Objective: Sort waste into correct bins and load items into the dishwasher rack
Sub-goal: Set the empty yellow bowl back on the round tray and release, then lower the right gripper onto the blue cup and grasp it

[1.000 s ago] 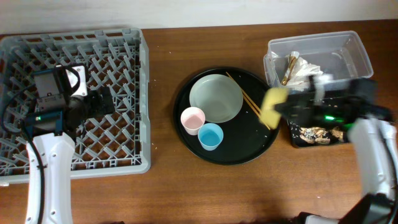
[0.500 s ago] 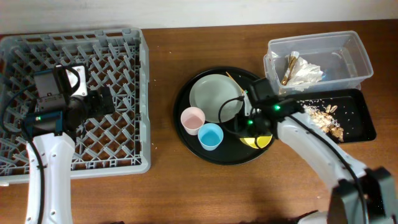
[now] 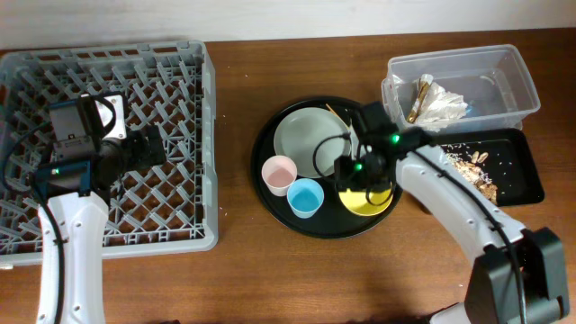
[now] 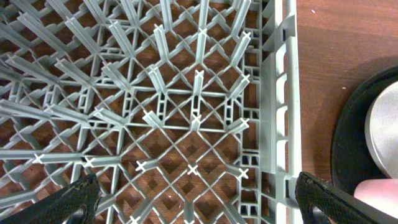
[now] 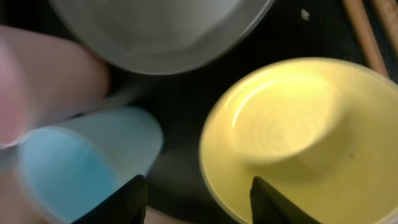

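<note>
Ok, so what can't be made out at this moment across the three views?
Right wrist view: the right gripper shows only fingertips at the bottom edge; contact with the yellow bowl is unclear.
Overhead: the right arm covers most of the chopsticks.
Right wrist view: the pink cup is blurred and cut by the left edge.
Left wrist view: the bottom edge cuts off the left gripper.

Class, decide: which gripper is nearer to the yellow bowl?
Right. The right gripper hangs right over the yellow bowl on the round tray; the left gripper sits over the dishwasher rack, far across the table.
</note>
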{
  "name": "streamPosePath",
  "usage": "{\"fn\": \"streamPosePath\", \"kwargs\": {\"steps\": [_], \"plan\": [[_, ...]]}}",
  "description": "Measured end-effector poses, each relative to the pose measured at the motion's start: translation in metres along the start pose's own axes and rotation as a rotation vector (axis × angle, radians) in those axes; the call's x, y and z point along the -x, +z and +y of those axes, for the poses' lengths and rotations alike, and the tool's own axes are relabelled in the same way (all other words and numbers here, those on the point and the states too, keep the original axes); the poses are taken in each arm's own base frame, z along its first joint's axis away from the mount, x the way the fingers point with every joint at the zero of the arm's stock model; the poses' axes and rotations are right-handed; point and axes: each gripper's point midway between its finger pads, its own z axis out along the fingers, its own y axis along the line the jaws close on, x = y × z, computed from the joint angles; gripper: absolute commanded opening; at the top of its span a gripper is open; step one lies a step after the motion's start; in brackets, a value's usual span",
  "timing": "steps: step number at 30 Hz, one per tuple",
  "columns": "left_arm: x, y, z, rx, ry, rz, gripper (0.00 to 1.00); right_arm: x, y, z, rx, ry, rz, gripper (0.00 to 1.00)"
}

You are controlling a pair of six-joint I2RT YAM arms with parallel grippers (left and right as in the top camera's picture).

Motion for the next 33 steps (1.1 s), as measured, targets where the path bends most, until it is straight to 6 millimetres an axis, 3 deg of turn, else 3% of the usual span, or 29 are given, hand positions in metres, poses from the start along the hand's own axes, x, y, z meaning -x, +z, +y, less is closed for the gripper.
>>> {"fn": "streamPosePath", "kwargs": {"steps": [1,5,7,16,22,28,33], "plan": [[0.0,0.0,0.0,0.0,0.0,0.0,1.0,0.004,-0.01,0.005,0.006,-0.014,-0.005,0.98],[0.0,0.0,0.0,0.0,0.0,0.0,1.0,0.026,-0.047,0.024,0.045,-0.057,-0.064,0.99],[0.0,0.0,0.0,0.0,0.0,0.0,1.0,0.029,-0.052,0.03,0.069,-0.066,-0.073,0.99],[0.0,0.0,-0.001,-0.003,0.0,0.0,1.0,0.017,-0.051,0.038,0.108,-0.068,-0.021,0.99],[-0.003,0.0,-0.007,-0.042,-0.002,0.012,1.0,0.008,-0.048,0.055,0.115,-0.124,-0.008,1.0],[-0.003,0.0,-0.01,-0.06,-0.002,0.013,1.0,0.009,-0.041,0.064,0.09,-0.167,-0.028,0.84],[-0.003,-0.002,-0.025,-0.147,-0.003,0.011,1.0,0.007,-0.004,0.057,0.043,-0.157,0.057,0.72]]}}
